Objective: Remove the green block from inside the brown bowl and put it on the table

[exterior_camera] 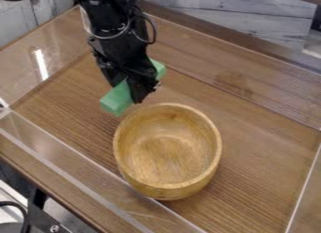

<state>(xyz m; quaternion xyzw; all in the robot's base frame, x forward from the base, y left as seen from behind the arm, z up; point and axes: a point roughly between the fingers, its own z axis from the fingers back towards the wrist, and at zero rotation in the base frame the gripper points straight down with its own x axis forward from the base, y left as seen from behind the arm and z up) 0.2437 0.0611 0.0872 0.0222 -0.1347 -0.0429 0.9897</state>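
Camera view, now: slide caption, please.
Black pincer with the green block beside the empty brown bowl.

The only current view looks down at a slant from above the near side of the bowl (167, 154), facing across the table (245, 77) toward the pale wood boards (238, 11) beyond it. It is near enough for the bowl to fill a large share of the lower middle, with tabletop on either side of the bowl. The arm (113, 35) comes into the picture from beyond the bowl, at the top edge, left of the bowl.
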